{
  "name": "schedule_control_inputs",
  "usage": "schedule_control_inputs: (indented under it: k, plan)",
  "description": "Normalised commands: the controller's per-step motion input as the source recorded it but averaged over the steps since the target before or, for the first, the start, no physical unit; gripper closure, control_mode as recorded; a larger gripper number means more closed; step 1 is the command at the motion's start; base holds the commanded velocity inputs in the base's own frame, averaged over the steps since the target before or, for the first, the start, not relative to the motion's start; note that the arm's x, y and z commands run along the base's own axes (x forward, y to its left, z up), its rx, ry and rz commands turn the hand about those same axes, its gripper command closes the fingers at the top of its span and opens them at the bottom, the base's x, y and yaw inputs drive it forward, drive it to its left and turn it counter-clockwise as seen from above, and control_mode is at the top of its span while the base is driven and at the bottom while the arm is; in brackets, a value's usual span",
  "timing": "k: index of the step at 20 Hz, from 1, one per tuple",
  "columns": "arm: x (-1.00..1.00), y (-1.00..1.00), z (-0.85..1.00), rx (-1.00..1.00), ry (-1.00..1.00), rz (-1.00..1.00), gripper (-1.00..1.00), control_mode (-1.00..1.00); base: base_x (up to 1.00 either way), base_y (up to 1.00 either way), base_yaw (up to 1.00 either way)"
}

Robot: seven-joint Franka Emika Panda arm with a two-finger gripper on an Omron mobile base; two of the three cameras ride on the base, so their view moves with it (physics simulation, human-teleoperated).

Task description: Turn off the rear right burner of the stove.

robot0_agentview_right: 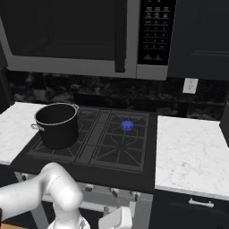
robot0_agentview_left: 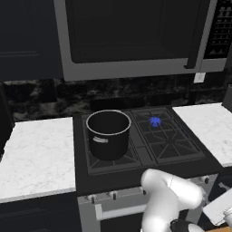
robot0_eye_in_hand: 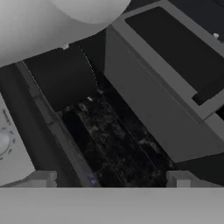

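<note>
Blue flame on rear right burner (robot0_agentview_left: pixel 155 121), pot (robot0_agentview_left: pixel 108 134) front-left.

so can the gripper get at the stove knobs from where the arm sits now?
Probably yes. The knobs line the stove front panel just beyond the arm, with nothing between. The pot sits up on the grates, off that path.

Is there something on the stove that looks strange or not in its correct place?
One thing: the rear right burner burns blue with nothing on it, while the pot stands upright on the front left grate of the stove. Nothing looks spilled, tilted or damaged.
</note>
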Motion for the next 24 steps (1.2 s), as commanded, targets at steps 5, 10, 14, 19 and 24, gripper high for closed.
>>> schedule_control_inputs:
  k: [5, 10, 14, 19, 24]
  plan:
    - [0.23, 0.16, -0.06, -0.08, -0.01, 0.00, -1.00, -1.00, 0.00, 0.00, 0.00]
    - [0.22, 0.25, -0.13, -0.11, -0.01, 0.00, -1.00, -1.00, 0.00, 0.00, 0.00]
    - [0.11, 0.35, -0.19, -0.16, 0.00, 0.00, -1.00, -1.00, 0.00, 0.00, 0.00]
    - [0.25, 0.23, -0.09, -0.07, 0.01, -0.01, -1.00, -1.00, 0.00, 0.00, 0.00]
    - [0.28, 0.00, -0.04, 0.00, 0.04, -0.04, -1.00, -1.00, 0.00, 0.00, 0.00]
